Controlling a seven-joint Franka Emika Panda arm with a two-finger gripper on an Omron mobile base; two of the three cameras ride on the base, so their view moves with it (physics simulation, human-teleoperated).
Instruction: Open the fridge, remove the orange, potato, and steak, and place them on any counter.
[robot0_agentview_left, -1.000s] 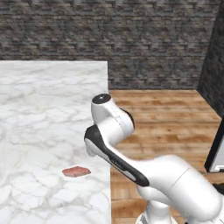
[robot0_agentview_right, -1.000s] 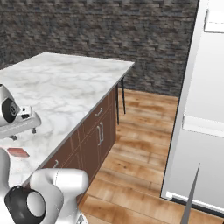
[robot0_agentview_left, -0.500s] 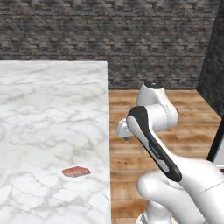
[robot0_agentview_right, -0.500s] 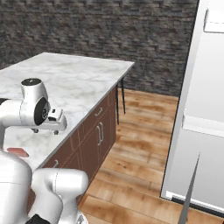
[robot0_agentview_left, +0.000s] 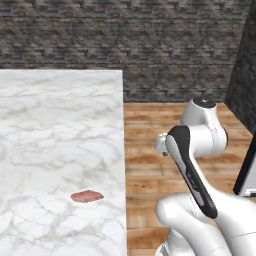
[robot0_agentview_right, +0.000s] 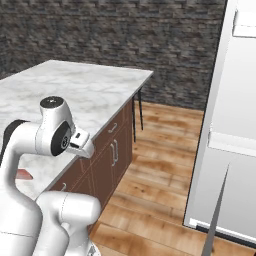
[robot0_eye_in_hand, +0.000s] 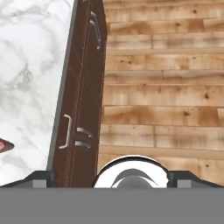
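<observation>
- The steak (robot0_agentview_left: 87, 196) lies flat on the white marble bench (robot0_agentview_left: 55, 130), near its front edge.
- The hand (robot0_eye_in_hand: 113, 178), fingers spread wide and holding nothing, hangs over the wooden floor (robot0_eye_in_hand: 166, 87) beyond the bench edge, well apart from the steak.

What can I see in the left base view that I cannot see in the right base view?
The left base view alone shows the whole steak lying flat on the counter. The right base view alone shows the brown cabinet doors under the counter. Both show the marble counter, the stone wall and the wooden floor.
</observation>
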